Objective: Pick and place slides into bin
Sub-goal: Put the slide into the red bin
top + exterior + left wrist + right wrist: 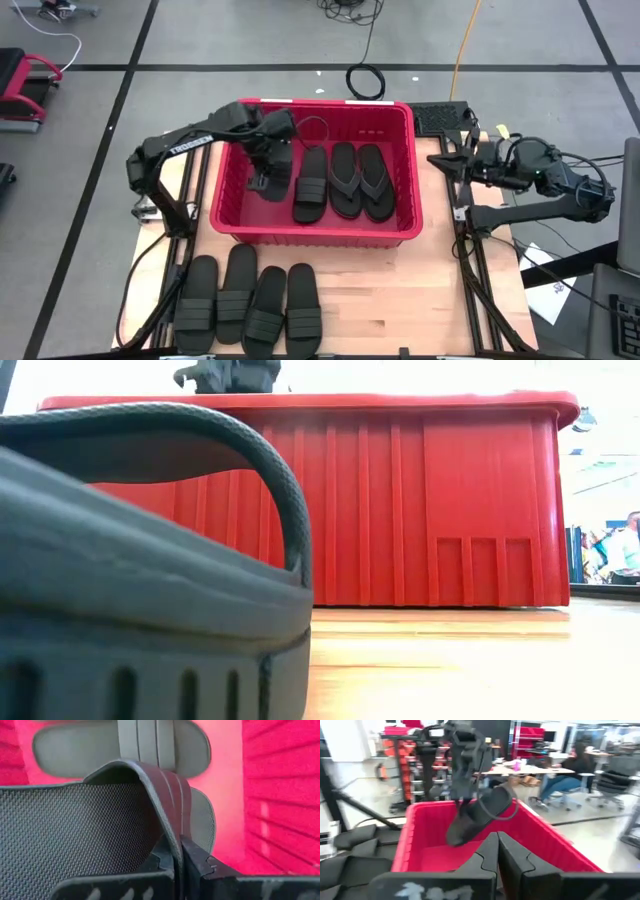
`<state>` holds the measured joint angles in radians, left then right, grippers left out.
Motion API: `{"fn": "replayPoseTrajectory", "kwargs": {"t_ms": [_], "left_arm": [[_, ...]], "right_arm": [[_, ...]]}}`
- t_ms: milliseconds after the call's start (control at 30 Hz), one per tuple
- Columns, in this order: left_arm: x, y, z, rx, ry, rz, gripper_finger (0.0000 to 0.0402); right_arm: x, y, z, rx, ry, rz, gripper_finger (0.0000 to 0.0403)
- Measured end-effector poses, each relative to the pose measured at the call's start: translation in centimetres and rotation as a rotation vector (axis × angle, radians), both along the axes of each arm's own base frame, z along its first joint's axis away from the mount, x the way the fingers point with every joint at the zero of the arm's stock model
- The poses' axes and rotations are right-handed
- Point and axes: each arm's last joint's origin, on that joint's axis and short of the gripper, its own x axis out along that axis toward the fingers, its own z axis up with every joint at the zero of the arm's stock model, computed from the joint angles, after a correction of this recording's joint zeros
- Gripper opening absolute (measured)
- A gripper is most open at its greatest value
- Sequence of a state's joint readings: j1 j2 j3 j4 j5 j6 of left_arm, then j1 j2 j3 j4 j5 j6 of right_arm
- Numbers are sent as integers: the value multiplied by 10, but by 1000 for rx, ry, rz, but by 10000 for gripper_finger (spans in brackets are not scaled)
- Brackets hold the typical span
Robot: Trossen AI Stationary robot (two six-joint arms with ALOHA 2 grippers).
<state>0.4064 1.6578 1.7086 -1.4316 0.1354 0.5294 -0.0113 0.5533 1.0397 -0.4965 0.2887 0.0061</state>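
The red bin (405,215) stands mid-table and holds one band slide (310,186) and two thong sandals (360,180) lying flat on its floor. My left gripper (268,160) is above the bin's left part, shut on another band slide (268,182), which also shows in the right wrist view (480,815). Several band slides (250,300) lie side by side on the table in front of the bin. One of them fills the low view's left (150,570). My right gripper (447,160) is shut and empty at the table's right edge, beside the bin. My left gripper pinches the slide's ribbed band strap (170,827) between its two fingers, at the strap's edge near one side of the sole. The fingers come from above, pointing down. The slide hangs tilted below them over the bin's floor.
The bin's thick rim (300,402) and slotted walls are below my left gripper. The bin floor at the left (235,200) is bare. Black gear (440,118) sits at the back right corner. People sit at desks in the room beyond (570,775).
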Motion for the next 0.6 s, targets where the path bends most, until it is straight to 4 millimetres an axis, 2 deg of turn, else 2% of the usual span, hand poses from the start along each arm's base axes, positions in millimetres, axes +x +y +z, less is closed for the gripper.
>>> {"fn": "replayPoseTrajectory", "kwargs": {"t_ms": [133,200,300,600], "left_arm": [[-3,15,-35,-53,-81,-32,0],[-5,19,-44,-57,-86,-51,0],[-12,23,-47,-109,-102,-60,0],[-29,54,-48,-231,-202,2,0]], "right_arm": [[0,-2,2,3,-19,-56,0],[0,-2,3,3,-34,-55,0],[0,-2,5,2,-51,-55,0],[0,-2,6,-25,-53,-54,0]]}}
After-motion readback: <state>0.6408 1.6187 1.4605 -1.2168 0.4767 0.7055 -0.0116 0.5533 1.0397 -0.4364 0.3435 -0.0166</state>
